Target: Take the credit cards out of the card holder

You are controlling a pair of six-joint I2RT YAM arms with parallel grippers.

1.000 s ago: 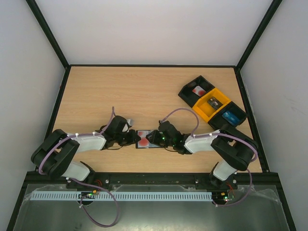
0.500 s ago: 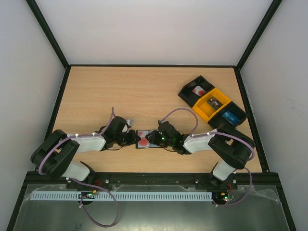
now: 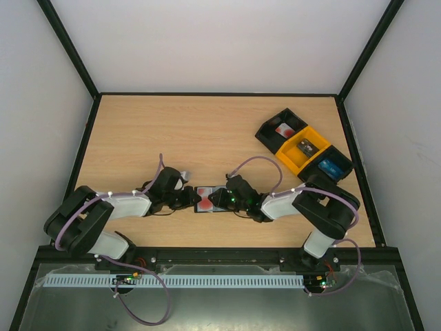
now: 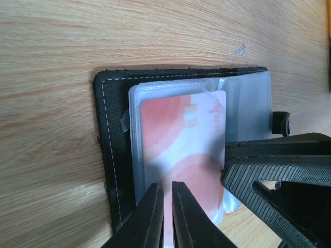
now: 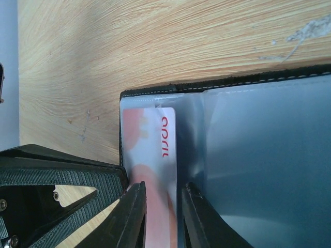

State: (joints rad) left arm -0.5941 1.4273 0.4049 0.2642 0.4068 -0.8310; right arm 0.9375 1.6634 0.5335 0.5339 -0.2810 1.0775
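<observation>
The black card holder (image 3: 209, 209) lies open near the table's front, between my two grippers. In the left wrist view the card holder (image 4: 111, 155) shows its clear sleeves, and a credit card (image 4: 181, 129), pale with red round marks, lies partly out on top. My left gripper (image 4: 166, 187) has its jaws almost together, with the tips over the card's near end. My right gripper (image 5: 161, 188) is open. One finger is at the credit card (image 5: 150, 150) and the other is on the clear sleeve (image 5: 258, 155). From above, the left gripper (image 3: 193, 199) and the right gripper (image 3: 218, 199) meet over the holder.
A row of open bins stands at the back right: a black one (image 3: 282, 129), a yellow one (image 3: 303, 148) and a black one (image 3: 332, 165), each with a small item inside. Black frame rails border the wooden table (image 3: 172, 131).
The right arm's forearm and elbow have shifted slightly left. Both grippers stay at the card holder and the left arm has not visibly moved.
</observation>
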